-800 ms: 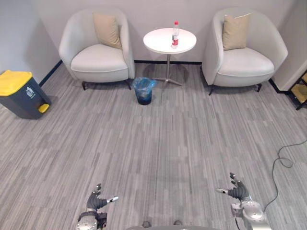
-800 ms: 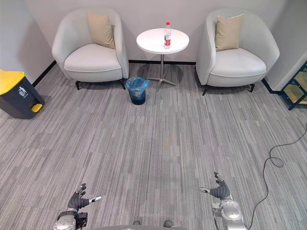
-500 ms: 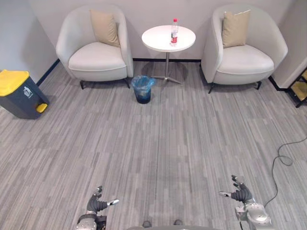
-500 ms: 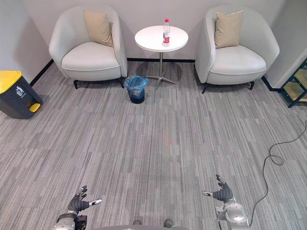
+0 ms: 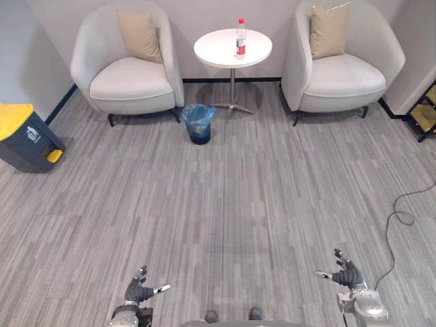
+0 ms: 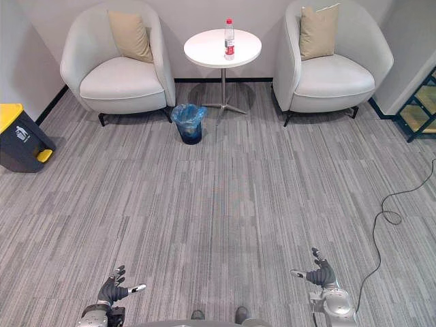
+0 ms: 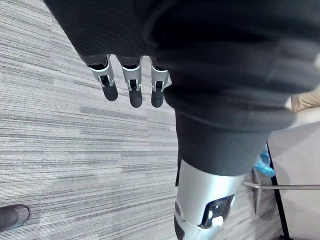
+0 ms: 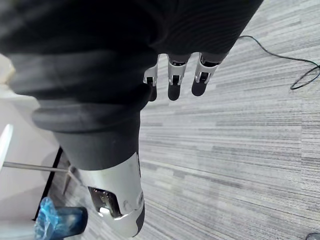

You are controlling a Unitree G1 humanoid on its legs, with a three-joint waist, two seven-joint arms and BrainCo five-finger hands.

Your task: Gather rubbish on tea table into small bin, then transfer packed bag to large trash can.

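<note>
A plastic bottle with a red label [image 5: 240, 38] stands upright on the round white tea table [image 5: 221, 53] at the far end of the room. On the floor just left of the table's foot sits the small bin [image 5: 199, 124] lined with a blue bag. The large dark trash can with a yellow lid [image 5: 24, 136] stands by the left wall. My left hand [image 5: 139, 293] and right hand [image 5: 349, 276] hang low near me, far from the table, both open with fingers straight and holding nothing; the wrist views show my left hand's fingers [image 7: 131, 84] and my right hand's fingers [image 8: 175, 77].
Two pale armchairs flank the table, the left armchair [image 5: 128, 65] and the right armchair [image 5: 342, 60], each with a beige cushion. Wide grey carpet lies between me and the table. A low shelf [image 5: 426, 112] shows at the right edge.
The whole picture has shifted: the chairs, table and bin sit higher and slightly left, so the camera moved. Both hands stay open and low.
</note>
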